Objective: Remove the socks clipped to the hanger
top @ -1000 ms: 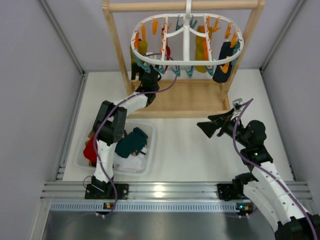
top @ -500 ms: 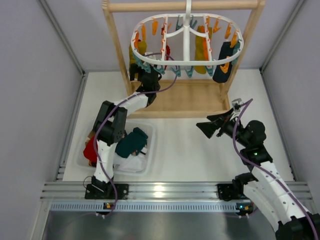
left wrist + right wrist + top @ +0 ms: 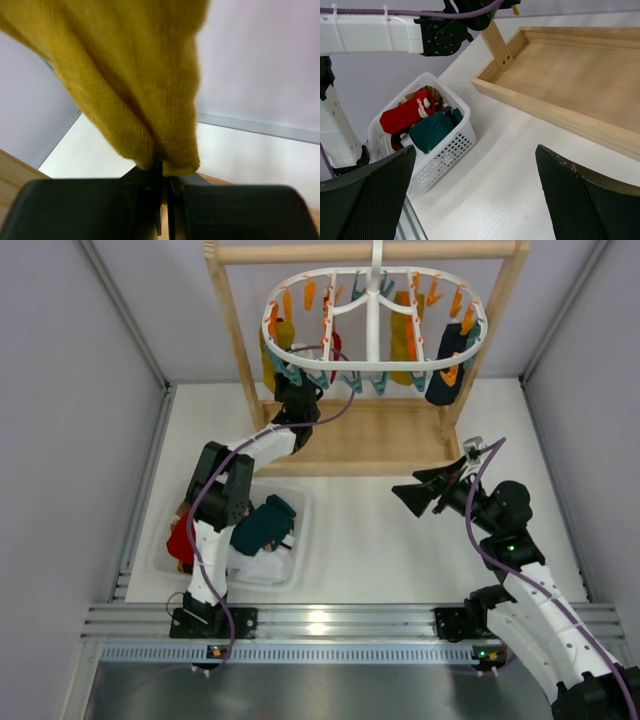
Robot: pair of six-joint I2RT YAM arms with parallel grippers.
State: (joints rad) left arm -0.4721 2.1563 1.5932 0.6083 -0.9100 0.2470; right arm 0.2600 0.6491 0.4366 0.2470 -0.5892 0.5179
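Note:
The white oval hanger [image 3: 375, 365] hangs from the wooden rack with orange and teal clips around it. Socks still clipped to it: a mustard yellow one [image 3: 268, 352] at the left, a red one [image 3: 334, 343], another mustard one [image 3: 402, 340] and a navy one [image 3: 445, 370] at the right. My left gripper [image 3: 276, 382] reaches up under the hanger's left end. In the left wrist view the left gripper [image 3: 165, 172] is shut on the lower tip of the mustard yellow sock [image 3: 140, 75]. My right gripper [image 3: 412, 496] hovers open over the table, nothing between its fingers [image 3: 370, 200].
A white basket [image 3: 302, 508] at the near left holds red, teal and white socks; it also shows in the right wrist view as the basket [image 3: 452, 145]. The wooden rack's tray base [image 3: 370, 440] and left post [image 3: 235, 330] stand behind the arms. Grey walls close both sides.
The left gripper has closed on the bottom of the mustard yellow sock; it was open a second ago. The right arm has hardly moved.

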